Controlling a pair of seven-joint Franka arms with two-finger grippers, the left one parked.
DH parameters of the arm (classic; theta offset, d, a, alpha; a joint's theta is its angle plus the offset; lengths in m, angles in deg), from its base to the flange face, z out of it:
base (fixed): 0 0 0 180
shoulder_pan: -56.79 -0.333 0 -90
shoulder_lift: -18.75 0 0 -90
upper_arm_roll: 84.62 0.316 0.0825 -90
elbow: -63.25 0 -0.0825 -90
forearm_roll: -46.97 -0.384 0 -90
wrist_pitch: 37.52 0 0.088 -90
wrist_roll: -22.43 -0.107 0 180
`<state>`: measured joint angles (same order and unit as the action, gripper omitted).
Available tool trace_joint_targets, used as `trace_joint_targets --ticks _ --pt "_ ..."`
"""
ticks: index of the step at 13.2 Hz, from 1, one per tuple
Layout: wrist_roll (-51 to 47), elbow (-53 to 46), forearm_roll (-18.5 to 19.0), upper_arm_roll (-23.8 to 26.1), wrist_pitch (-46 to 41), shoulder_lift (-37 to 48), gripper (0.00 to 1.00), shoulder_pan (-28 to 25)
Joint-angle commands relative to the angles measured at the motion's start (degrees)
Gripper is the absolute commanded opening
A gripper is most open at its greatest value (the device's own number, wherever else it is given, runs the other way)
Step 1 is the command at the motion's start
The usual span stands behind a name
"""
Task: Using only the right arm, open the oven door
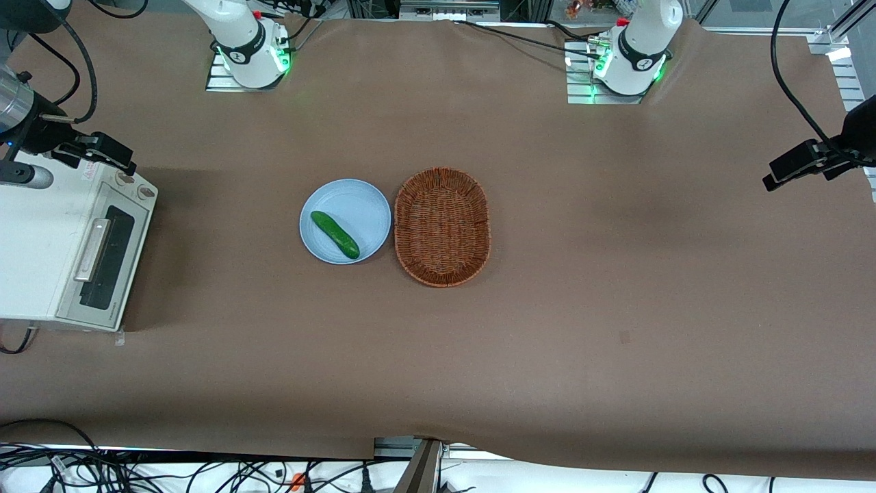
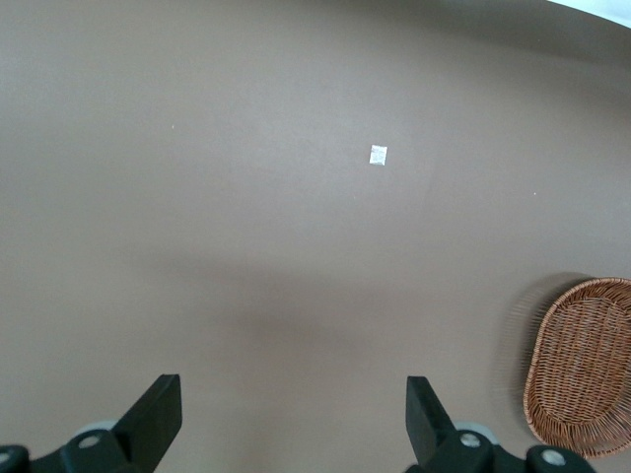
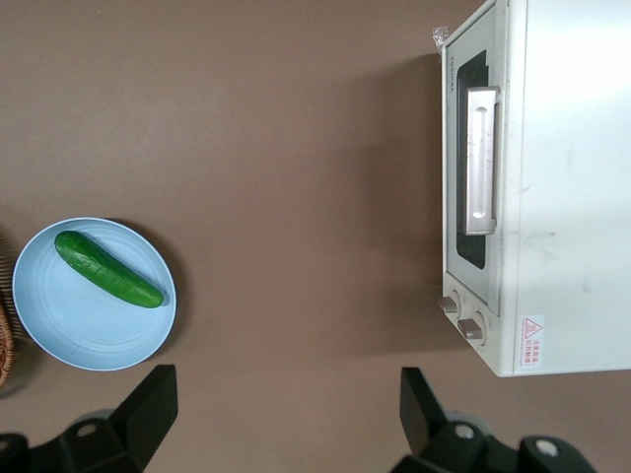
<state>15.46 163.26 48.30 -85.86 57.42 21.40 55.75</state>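
The cream-white toaster oven (image 1: 34,239) stands at the working arm's end of the table. Its oven door (image 1: 102,257) faces the plate and is shut, with the silver bar handle (image 1: 92,250) across the dark glass. The right arm's black gripper (image 1: 102,152) hangs high above the oven's knob end, farther from the front camera than the handle. In the right wrist view the gripper (image 3: 286,399) is open and holds nothing, with bare brown table between its fingers (image 3: 153,394). That view also shows the door (image 3: 471,266) and its handle (image 3: 480,158), well apart from the gripper.
A light blue plate (image 1: 359,205) with a green cucumber (image 1: 335,234) lies mid-table, and a brown wicker basket (image 1: 442,226) sits beside it. The two oven knobs (image 3: 461,315) are at the door's end nearest the gripper. Cables run along the table's near edge (image 1: 205,472).
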Motion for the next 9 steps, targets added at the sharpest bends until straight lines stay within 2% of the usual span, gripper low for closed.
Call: trace_joint_targets --ticks 1,9 --pt "-0.06 -0.7 0.25 0.89 -1.07 -0.01 1.0 1.14" --pt "-0.59 -0.96 0.34 1.15 -1.25 -0.01 1.0 1.14"
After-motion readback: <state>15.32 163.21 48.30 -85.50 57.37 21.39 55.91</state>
